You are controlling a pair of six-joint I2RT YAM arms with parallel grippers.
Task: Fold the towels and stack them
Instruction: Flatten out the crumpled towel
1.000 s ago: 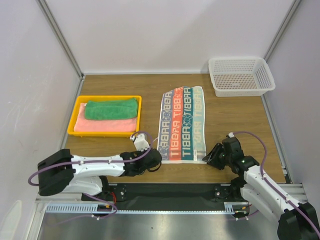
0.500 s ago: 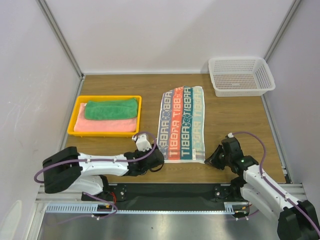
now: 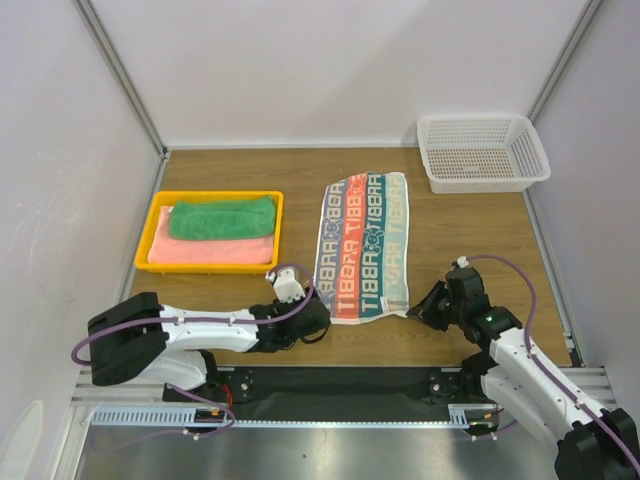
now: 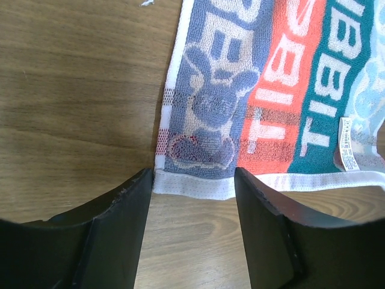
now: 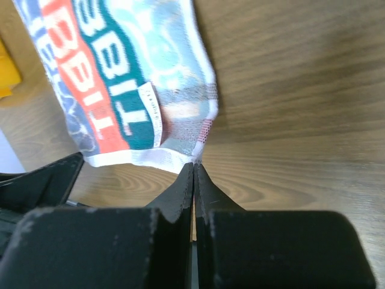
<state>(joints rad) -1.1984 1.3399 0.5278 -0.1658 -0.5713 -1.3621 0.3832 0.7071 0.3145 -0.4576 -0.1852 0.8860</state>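
Note:
The white-and-teal patterned towel (image 3: 365,245) with pale letters on red-orange and teal stripes lies spread flat on the table's middle. My left gripper (image 3: 314,320) is open at its near left corner, the white hem (image 4: 192,185) lying just past the fingertips (image 4: 142,180). My right gripper (image 3: 425,308) is shut on the towel's near right corner (image 5: 191,153), which is slightly raised and curled. The green towel (image 3: 222,216) rests folded on the salmon-pink towel (image 3: 210,250) inside the yellow tray.
The yellow tray (image 3: 210,195) stands at the left of the wooden table. A white mesh basket (image 3: 480,150) sits at the back right. White walls close in the back and both sides.
My left gripper has opened at the near left corner. My right gripper has shut on the near right corner, and the towel's near edge has shifted slightly.

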